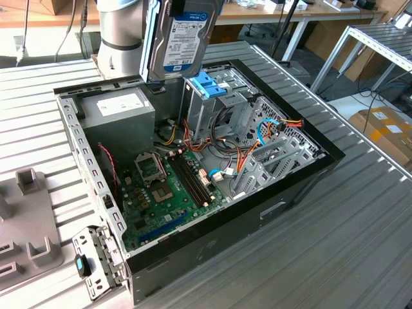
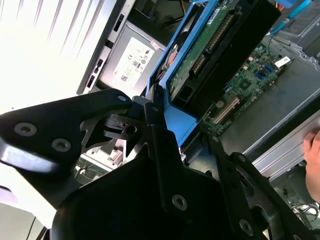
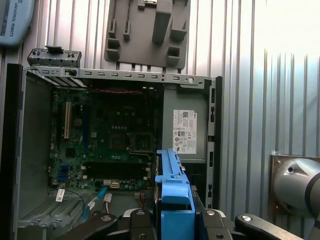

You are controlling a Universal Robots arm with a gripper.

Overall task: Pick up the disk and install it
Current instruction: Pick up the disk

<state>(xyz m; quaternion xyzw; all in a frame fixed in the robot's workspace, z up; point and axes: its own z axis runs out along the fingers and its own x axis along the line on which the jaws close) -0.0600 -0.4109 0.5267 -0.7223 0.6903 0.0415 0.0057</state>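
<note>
The disk [image 1: 187, 35] hangs upright in the air above the back of the open computer case [image 1: 309, 170]. Its white label with the blue band faces the exterior camera. It hovers just above the drive cage with the blue handle [image 1: 206, 84]. In the second wrist view my gripper [image 2: 150, 107] is shut on the disk [image 2: 215, 45], whose green circuit board and blue side rail show. In the first wrist view the disk's blue rail [image 3: 172, 190] stands edge-on in my gripper [image 3: 172, 220].
Inside the case are the grey power-supply box [image 1: 119, 109], the motherboard [image 1: 167, 187] and loose cables [image 1: 225, 154]. A grey plastic fixture [image 1: 26, 219] lies on the ribbed metal table [image 1: 360, 244]. A person's hand [image 2: 312, 150] shows beside the case.
</note>
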